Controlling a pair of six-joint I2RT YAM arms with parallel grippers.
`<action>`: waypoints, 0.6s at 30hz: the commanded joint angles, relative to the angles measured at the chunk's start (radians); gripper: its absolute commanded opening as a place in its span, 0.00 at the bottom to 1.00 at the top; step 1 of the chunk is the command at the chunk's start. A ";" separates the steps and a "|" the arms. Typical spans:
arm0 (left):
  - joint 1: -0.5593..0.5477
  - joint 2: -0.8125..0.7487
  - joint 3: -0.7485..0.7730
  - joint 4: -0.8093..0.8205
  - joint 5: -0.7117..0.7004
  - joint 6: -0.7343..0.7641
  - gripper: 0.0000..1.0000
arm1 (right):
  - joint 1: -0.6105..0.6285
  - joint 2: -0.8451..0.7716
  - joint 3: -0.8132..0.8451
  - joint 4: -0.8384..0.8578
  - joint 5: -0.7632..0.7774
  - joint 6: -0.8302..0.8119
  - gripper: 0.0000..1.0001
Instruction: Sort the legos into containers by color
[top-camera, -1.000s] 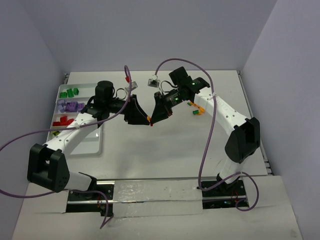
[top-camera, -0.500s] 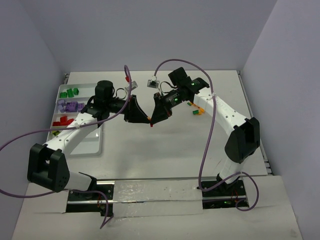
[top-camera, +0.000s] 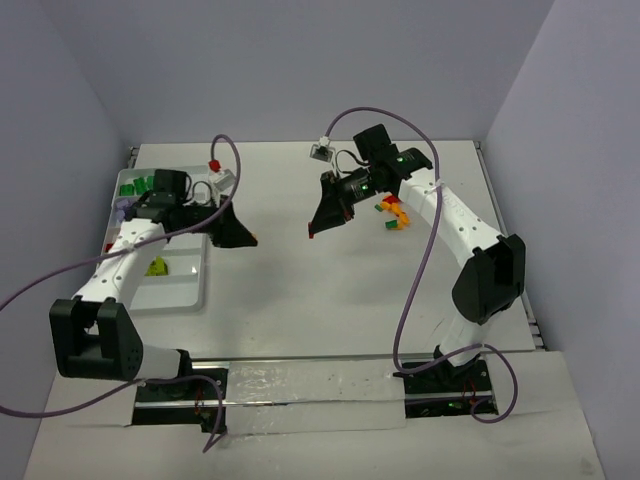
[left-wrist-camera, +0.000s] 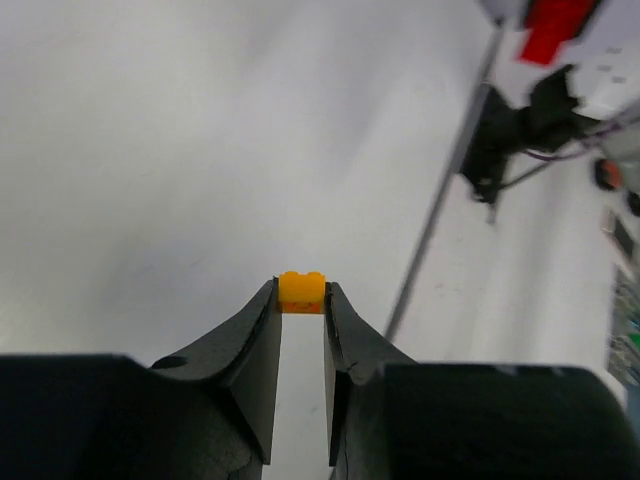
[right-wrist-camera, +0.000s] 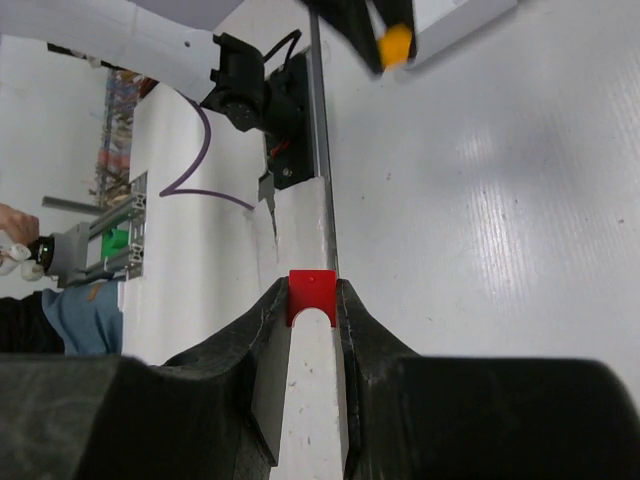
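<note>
Orange lego (left-wrist-camera: 301, 292), likely light, stiff and slick, is pinched across its sides by left gripper (left-wrist-camera: 301, 303); right gripper (right-wrist-camera: 311, 312) pinches red lego (right-wrist-camera: 311, 290).

Setting: robotics lab test cell. Landmark: white table (top-camera: 300, 290). Plain pale panels (top-camera: 300, 70) wall it in behind and on both sides; no furnishings. Left arm (top-camera: 112, 272) and right arm (top-camera: 455, 220) are bolted to a metal mounting plate (top-camera: 310, 388) at the table's near edge. Purple cables (top-camera: 413, 290) loop loose above the table. A compartment tray (top-camera: 185, 285) of colour-grouped bricks (top-camera: 140, 184) sits at the table's left edge. Beyond the table's edge, the right wrist view shows aluminium framing (right-wrist-camera: 105, 222) and exposed wiring (right-wrist-camera: 250, 85).
</note>
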 joint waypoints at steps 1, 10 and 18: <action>0.187 0.032 0.103 -0.389 -0.169 0.364 0.00 | -0.002 -0.037 0.043 0.044 0.003 0.040 0.00; 0.438 -0.040 -0.048 -0.334 -0.842 0.364 0.00 | -0.012 -0.021 0.039 0.070 0.050 0.059 0.00; 0.707 -0.021 -0.077 -0.266 -1.010 0.281 0.00 | -0.023 -0.009 0.035 0.061 0.076 0.057 0.00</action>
